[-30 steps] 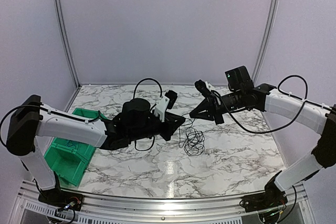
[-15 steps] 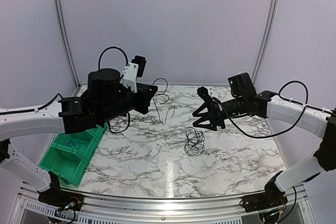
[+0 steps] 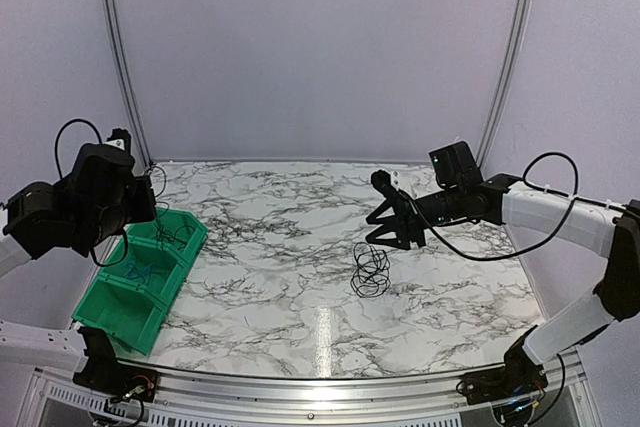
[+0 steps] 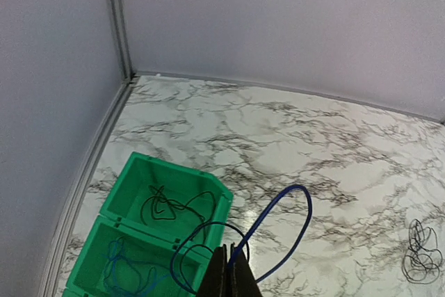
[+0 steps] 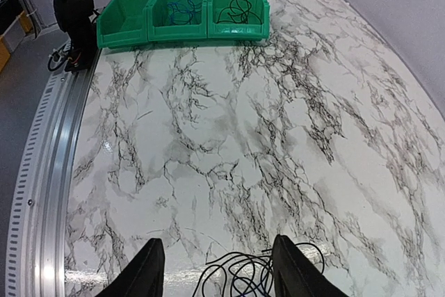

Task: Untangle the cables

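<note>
Blue cable [image 4: 293,187] carried off to green bin [image 4: 177,170], pinched in my closed left gripper [image 4: 229,267]; right gripper [image 5: 219,269] opened, empty; black tangle [image 3: 370,272] remains.

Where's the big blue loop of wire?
In the left wrist view, the blue wire loops up from the shut left gripper, above the green bin on the left side of the table.

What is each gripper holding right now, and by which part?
The left gripper is shut on a thin blue cable, pinched where its loops come together. The right gripper is open, holding nothing.
</note>
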Controlling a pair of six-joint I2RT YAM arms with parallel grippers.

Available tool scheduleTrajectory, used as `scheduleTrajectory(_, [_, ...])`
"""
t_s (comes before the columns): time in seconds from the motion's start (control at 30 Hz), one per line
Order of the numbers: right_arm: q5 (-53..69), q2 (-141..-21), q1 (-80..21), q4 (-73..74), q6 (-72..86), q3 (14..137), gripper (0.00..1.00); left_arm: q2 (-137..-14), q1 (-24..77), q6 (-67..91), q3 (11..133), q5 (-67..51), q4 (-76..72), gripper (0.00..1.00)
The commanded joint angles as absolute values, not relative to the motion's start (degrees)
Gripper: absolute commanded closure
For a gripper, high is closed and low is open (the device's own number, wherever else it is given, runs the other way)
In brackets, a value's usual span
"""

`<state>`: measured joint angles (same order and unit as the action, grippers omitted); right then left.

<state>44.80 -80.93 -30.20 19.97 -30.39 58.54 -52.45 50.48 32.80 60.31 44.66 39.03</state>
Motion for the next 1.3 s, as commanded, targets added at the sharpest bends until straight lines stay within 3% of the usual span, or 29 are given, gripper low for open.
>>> scheduleTrajectory(0.0, [44.1,-82.0,-29.8,20.0,-31.6,59.2,0.47,-49.0,45.9,40.7,58.0,47.5,50.8,1.00])
scheduleTrajectory(0.6, [42.9,-84.3,-29.9,22.6,-34.0,60.4,0.47,-42.3,44.4,61.5,60.8,42.7,82.2,1.00])
scheduleTrajectory(0.9, [41.7,-85.4,-31.2,23.2,-34.6,60.6,0.47,-36.1,44.3,63.5,54.6,37.2,82.5,1.00])
scheduleTrajectory(1.27, [41.7,-85.2,-31.5,23.5,-34.8,60.7,0.46,-42.6,44.2,69.7,49.3,34.5,80.7,1.00])
